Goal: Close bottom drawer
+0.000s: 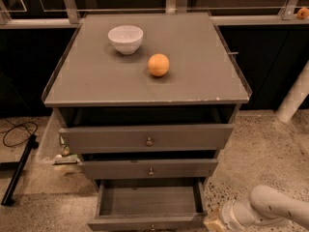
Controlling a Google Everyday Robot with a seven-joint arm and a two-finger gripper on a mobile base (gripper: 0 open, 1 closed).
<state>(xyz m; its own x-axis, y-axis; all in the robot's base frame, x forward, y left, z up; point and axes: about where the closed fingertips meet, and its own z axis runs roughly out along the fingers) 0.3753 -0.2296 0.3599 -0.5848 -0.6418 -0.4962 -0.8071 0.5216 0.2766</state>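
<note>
Standing pulled out: bottom drawer, with the gripper by its right corner

On the speckled floor at far left lies a looped black cable (17, 132), and a black pole (18, 172) slants down beside it. The grey cabinet (96, 81) fills the middle. On its top a white bowl (125, 38) sits toward the far left, upright, and an orange (158, 65) rests a little right of it and nearer, the two apart.

Below the top, the top drawer (106, 138) and the middle drawer (111, 168) each stand slightly out. The bottom drawer (147, 202), lowest and nearest, is pulled well out, so the grey floor of its box shows.

The gripper (215, 221) sits low at the near right, just beside the right end of that drawer's front. Whether it touches the front cannot be told, but its grip is closed. The white arm (277, 209) runs off to the right. A white post (294, 98) leans farther back, and a second orange (302, 13) sits on the far right ledge.
</note>
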